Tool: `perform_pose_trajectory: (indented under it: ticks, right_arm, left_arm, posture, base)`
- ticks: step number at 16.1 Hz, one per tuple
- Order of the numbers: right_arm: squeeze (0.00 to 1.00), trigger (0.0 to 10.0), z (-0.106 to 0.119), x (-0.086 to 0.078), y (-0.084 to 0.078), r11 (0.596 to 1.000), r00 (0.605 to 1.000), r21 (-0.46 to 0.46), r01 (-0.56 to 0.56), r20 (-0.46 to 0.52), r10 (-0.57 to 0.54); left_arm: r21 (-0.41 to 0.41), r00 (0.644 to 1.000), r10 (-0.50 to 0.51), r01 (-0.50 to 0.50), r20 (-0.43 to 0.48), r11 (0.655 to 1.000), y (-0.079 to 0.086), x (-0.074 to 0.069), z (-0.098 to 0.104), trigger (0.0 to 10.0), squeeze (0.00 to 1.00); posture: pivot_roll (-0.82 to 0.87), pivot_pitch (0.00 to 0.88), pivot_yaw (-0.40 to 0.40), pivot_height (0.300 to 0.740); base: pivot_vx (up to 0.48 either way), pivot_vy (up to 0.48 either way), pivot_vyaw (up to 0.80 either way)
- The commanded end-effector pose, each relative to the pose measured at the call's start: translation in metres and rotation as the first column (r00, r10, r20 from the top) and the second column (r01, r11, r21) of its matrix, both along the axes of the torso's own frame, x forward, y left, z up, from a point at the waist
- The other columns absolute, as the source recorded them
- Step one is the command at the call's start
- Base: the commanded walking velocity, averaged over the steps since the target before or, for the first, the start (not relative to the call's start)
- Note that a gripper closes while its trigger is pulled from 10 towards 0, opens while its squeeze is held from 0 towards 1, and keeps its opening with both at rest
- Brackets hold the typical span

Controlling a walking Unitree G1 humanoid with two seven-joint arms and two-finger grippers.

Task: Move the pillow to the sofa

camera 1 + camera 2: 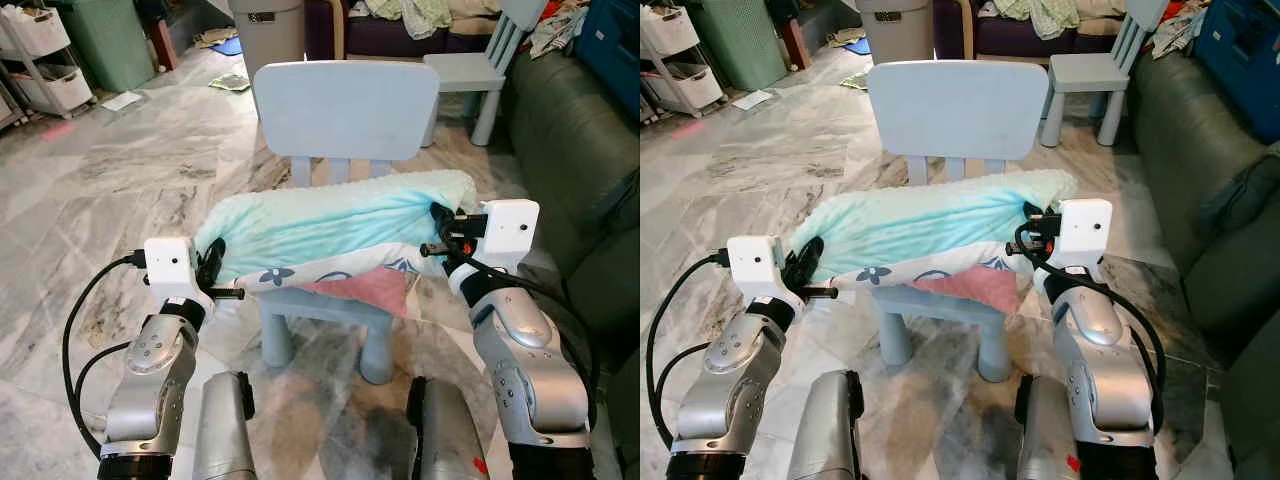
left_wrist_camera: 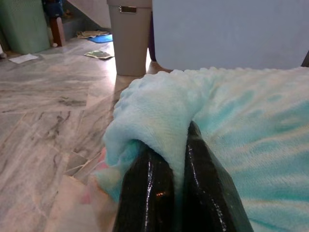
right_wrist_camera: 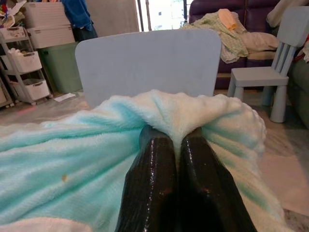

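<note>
The pillow (image 1: 330,235) — pale turquoise fleece on top, with a white, flower-printed underside — lies across the seat of a small light-blue child's chair (image 1: 345,110), its ends overhanging both sides. The left gripper (image 1: 212,270) has the pillow's left end, and its wrist view shows the two black jaws closed on a pinched fold of fleece (image 2: 159,121). The right gripper (image 1: 442,228) has the opposite end, and its own wrist view shows the same thing: jaws pressed together with a ridge of the fabric (image 3: 176,113) squeezed between them. So the grasp looks done on both sides, but whether the pillow has left the chair seat cannot be told; it sags in the middle and appears to rest there. What is left is most of the job, by my reading — lifting it clear of the seat and backrest, turning toward a sofa, carrying it over and letting go. The dark green sofa (image 1: 570,140) stands close on the robot's right, and a purple one (image 1: 400,30) heaped with laundry sits further back behind a second blue chair (image 1: 480,65).
</note>
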State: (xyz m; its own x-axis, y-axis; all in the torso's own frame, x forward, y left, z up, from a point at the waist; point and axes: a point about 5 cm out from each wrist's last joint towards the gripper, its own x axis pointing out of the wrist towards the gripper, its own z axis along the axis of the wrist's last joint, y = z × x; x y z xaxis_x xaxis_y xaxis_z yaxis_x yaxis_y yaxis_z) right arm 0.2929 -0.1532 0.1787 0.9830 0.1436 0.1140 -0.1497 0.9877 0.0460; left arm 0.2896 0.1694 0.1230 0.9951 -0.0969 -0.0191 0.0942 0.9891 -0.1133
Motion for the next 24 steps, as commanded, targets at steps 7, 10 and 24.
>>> perform_pose_trajectory:
  ticks: [7,10,24]
  right_arm:
    - [0.0,10.0,0.016,-0.003,-0.004,1.0,0.997,0.018,0.026,0.07,-0.027]
    - [0.0,10.0,0.016,-0.003,-0.004,0.999,0.997,0.019,0.027,0.072,-0.028]
    - [0.0,10.0,0.038,0.002,-0.005,0.998,0.989,0.029,0.054,0.136,-0.058]
  left_arm:
    - [0.015,1.0,-0.003,0.003,-0.005,1.0,0.003,0.001,0.0,10.0,0.0]
    - [0.023,1.0,-0.01,0.01,-0.001,1.0,0.002,0.001,0.0,10.0,0.0]
    - [0.114,0.997,-0.07,0.067,0.022,0.991,-0.008,0.004,0.002,10.0,0.0]
  posture:
    - [-0.04,0.0,0.07,0.616]
    - [-0.04,0.0,0.07,0.649]
    - [-0.05,0.0,0.069,0.74]
  base:
    - [0.0,0.0,0.0]
    - [0.0,0.0,0.0]
    - [0.0,0.0,0.0]
